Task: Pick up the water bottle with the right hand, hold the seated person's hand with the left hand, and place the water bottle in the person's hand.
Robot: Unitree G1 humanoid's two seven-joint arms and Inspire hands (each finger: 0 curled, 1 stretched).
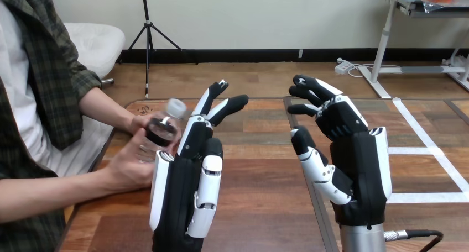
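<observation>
A clear water bottle (161,131) with a white cap and a dark band lies tilted between the person's two hands at the view's left. The nearer person's hand (124,173) cups it from below, and the farther person's hand (139,121) rests against its far side. My left hand (185,188) stands upright just right of the bottle, open with its fingers straight, and its edge is close beside the nearer hand; I cannot tell if they touch. My right hand (359,158) is raised over the table's right half, open with loosely bent fingers and holding nothing.
The wooden table (265,208) stretches between and behind my hands, with a seam running down its middle. White tape lines (426,147) mark the table's right part. The person's forearms come in from the left edge.
</observation>
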